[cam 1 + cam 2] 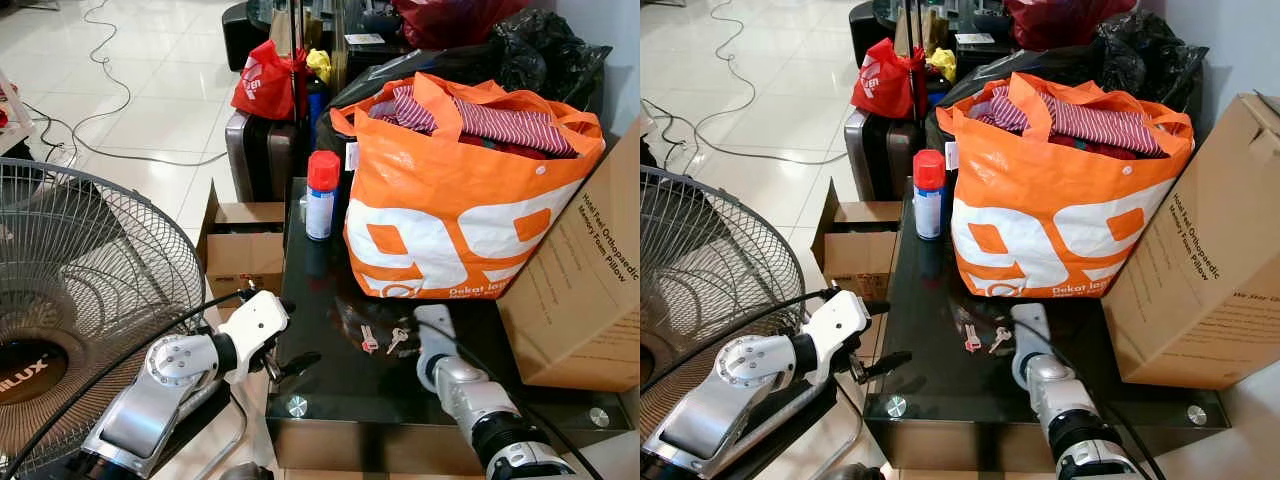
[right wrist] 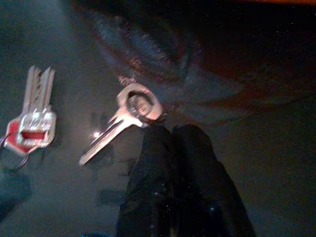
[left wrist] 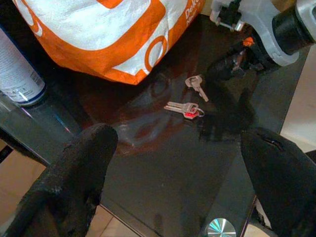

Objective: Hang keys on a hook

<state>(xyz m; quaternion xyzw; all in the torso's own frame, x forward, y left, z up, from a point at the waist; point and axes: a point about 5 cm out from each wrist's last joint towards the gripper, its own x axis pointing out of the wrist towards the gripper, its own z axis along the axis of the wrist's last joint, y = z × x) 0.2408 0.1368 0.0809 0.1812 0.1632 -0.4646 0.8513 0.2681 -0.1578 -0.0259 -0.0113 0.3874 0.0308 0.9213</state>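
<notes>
1. The keys [image 1: 383, 338] are lying flat on the dark glass table [image 1: 330, 400], just near the orange bag [image 1: 450, 200]: a red-headed pair [image 3: 181, 107] and, just right of it, a plain silver key [image 2: 123, 118] on a ring.
2. The right hand [image 2: 173, 143] is resting low over the table just right of the keys, its two black fingers [image 2: 192, 163] pressed together and clenched on nothing, their tips touching or almost touching the silver key's ring.
3. The left hand [image 3: 177, 163] is hovering at the table's near left edge, released, its fingers [image 3: 74, 173] spread wide apart and pointing toward the keys.
4. A spray can [image 1: 321, 195] with a red cap is standing on the far left of the table, beside the bag.
5. A cardboard box [image 1: 585, 270] is leaning at the right, touching the bag.
6. A fan [image 1: 80, 300] is standing on the floor at the near left.
</notes>
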